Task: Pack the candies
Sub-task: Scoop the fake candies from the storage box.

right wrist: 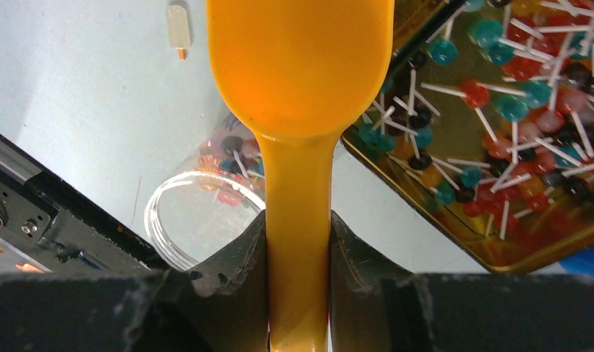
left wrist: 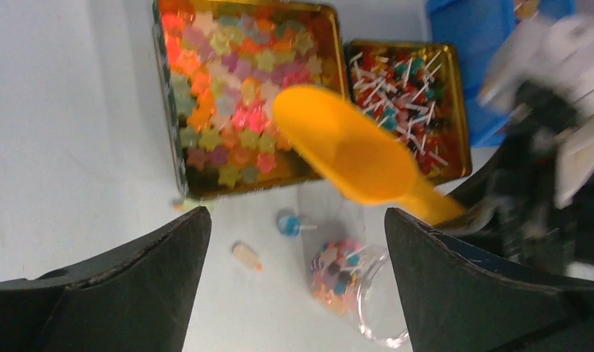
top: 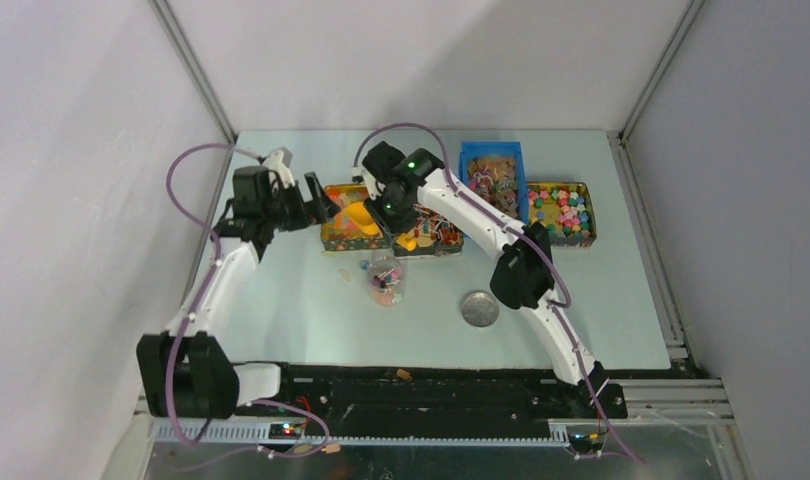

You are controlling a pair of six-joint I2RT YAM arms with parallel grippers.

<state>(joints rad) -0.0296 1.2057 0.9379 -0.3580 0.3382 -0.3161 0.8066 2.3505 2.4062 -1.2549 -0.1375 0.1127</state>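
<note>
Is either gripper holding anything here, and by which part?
The right gripper is shut on the orange scoop, clamping its handle just below the bowl. The left gripper is open and holds nothing.

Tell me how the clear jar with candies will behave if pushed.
Probably light: the clear jar is only partly full of candies, so a push may slide or tip it. Its round, smooth wall looks slippery and apt to roll if toppled.

Orange scoop [left wrist: 345,150] above two tins [left wrist: 244,188] of candies [left wrist: 228,95], clear jar [left wrist: 356,293] on table, nothing between fingers of wide-spread left end effector [left wrist: 295,216]
</note>
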